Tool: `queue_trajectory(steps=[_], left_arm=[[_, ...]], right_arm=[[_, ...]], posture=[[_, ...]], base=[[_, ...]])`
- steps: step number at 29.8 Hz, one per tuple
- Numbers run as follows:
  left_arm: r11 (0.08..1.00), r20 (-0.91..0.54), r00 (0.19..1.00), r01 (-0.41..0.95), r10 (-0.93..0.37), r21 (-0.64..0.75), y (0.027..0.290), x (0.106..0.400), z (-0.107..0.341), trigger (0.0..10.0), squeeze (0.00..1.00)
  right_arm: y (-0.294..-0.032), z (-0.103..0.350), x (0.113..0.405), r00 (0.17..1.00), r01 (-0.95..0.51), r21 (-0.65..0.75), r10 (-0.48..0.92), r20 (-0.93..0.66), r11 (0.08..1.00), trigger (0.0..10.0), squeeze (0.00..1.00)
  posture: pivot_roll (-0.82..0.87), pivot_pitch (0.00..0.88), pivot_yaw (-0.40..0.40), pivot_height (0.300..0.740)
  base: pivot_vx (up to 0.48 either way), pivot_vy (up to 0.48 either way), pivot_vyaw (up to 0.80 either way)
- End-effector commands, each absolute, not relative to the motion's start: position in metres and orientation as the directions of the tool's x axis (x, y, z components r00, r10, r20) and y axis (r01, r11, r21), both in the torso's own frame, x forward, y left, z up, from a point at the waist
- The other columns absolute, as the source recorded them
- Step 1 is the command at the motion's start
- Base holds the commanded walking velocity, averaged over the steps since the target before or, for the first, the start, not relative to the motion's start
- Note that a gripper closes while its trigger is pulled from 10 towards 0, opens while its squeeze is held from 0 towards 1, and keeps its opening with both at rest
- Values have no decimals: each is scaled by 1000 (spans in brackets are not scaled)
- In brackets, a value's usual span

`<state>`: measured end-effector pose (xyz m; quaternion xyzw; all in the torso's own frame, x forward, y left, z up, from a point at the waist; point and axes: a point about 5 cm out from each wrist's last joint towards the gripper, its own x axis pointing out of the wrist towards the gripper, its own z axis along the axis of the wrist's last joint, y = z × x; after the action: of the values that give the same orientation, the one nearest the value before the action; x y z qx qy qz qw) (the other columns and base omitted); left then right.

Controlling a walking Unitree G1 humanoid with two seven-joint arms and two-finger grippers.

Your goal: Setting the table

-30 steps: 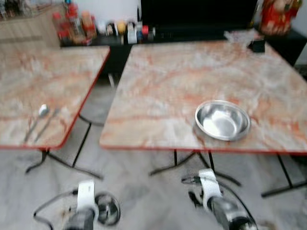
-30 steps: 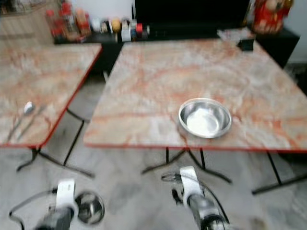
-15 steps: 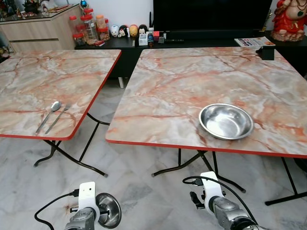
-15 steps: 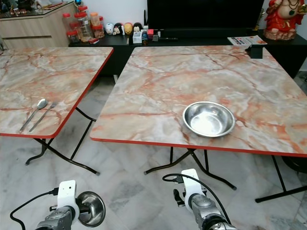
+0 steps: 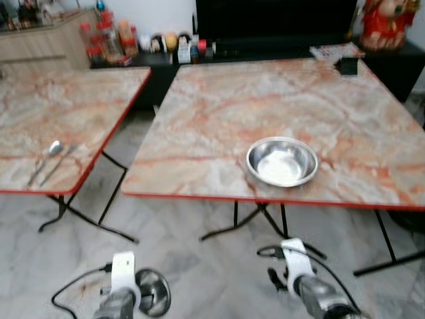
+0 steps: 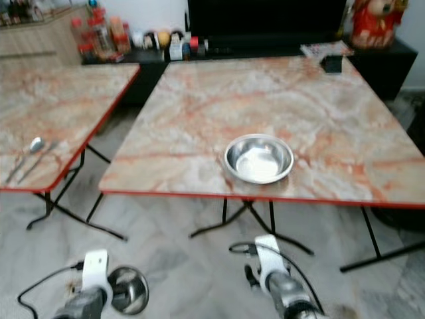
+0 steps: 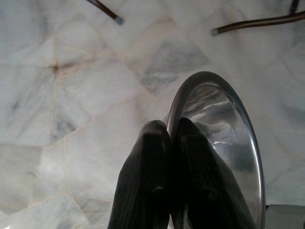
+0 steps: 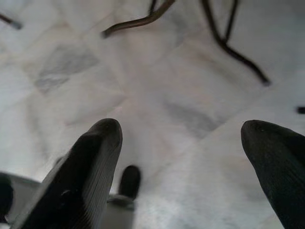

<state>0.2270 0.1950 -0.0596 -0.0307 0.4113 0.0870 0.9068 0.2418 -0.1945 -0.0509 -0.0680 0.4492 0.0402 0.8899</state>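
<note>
The left gripper (image 7: pixel 171 138), fingers pinching a bowl's (image 7: pixel 228 143) rim, is carrying it toward the surface (image 5: pixel 219 119) holding another bowl (image 5: pixel 281 161), so placing beside that seems next; the right gripper's (image 8: pixel 181 138) fingers are gaping wide

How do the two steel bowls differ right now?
The bowl on the table sits upright near the front edge of the right-hand table; the held bowl hangs tilted on edge low over the floor. The bowl on the table is free; the left gripper is shut on the held bowl's rim. Both are shiny round steel.
</note>
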Motion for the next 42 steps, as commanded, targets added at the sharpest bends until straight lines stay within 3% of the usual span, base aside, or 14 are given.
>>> queue_trajectory(steps=[1, 33, 42], left_arm=[[983, -748, 647, -178, 146, 39, 202, 227, -58, 10000, 0], [983, -750, 647, -182, 136, 20, 198, 226, -60, 10000, 0], [981, -754, 641, -190, 144, 27, 198, 227, -60, 10000, 0]], right_arm=[[-185, -51, 243, 595, -150, -69, 34, -803, 986, 10000, 0], [-189, -51, 243, 599, -153, -77, 31, -800, 985, 10000, 0], [-189, -50, 243, 601, -147, -74, 30, -798, 986, 10000, 0]], posture=[[-94, 0, 54, 740], [-92, 0, 37, 740], [-90, 8, 34, 740]], base=[[0, -270, 0], [0, -270, -88], [0, 0, 0]])
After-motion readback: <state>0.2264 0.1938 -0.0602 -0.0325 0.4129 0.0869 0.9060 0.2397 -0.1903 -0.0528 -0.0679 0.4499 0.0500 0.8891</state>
